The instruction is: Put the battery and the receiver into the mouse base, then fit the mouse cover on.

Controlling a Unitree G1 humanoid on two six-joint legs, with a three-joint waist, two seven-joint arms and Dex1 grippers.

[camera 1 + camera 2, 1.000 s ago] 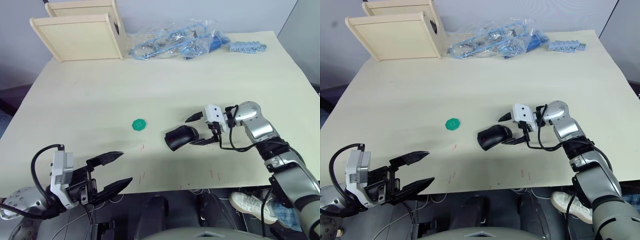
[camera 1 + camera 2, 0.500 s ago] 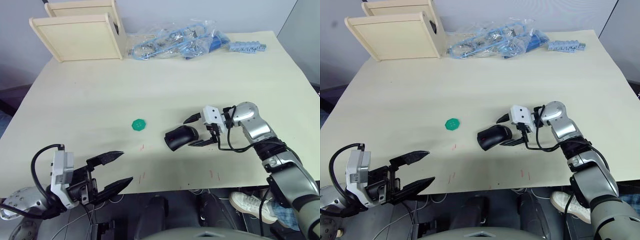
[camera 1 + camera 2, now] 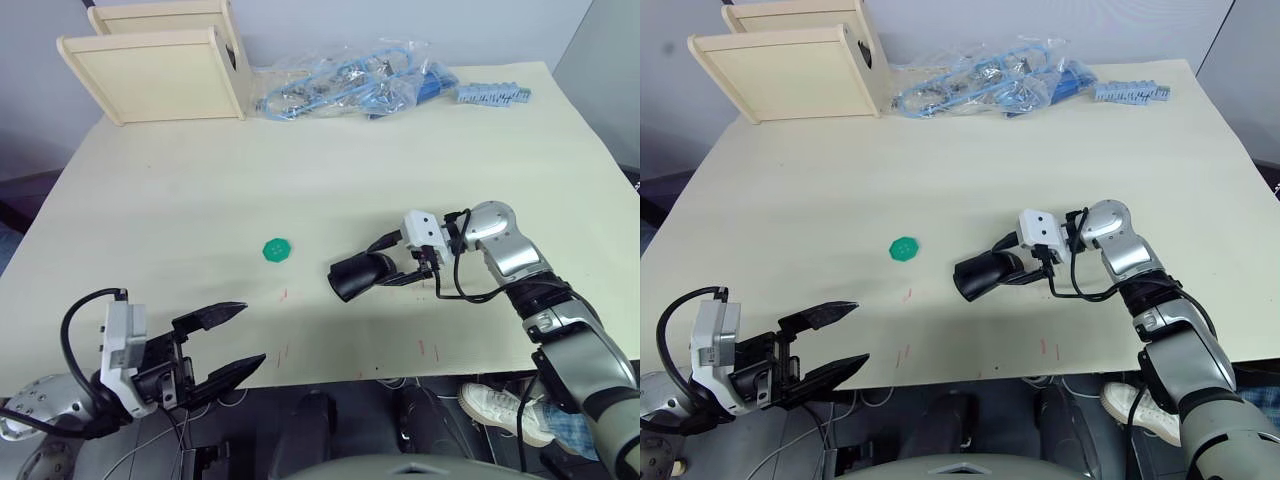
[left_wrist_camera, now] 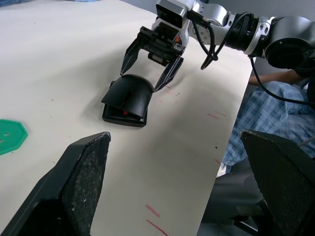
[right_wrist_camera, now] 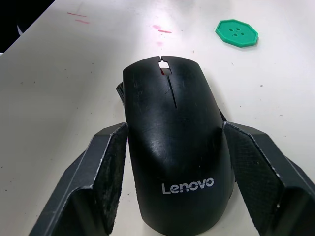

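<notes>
The glossy black mouse cover (image 5: 170, 123) with a pale Lenovo mark lies on top of the mouse base (image 4: 120, 117). Its front edge is raised, so a red sliver of the base shows beneath. They sit on the table right of centre. My right gripper (image 3: 380, 262) straddles the cover's rear, with one finger pressed against each side. My left gripper (image 3: 253, 334) hovers open and holds nothing at the table's near left edge, far from the mouse. The battery and the receiver are hidden.
A flat green disc (image 3: 277, 249) lies left of the mouse. At the back stand a wooden rack (image 3: 160, 70), a plastic bag of blue parts (image 3: 350, 85) and a grey-blue strip (image 3: 495, 94). Red marks dot the table near the front edge (image 3: 430, 350).
The right gripper's fingers have drawn in against the sides of the mouse cover, and the cover's front now sits tipped up. The left arm has not moved.
</notes>
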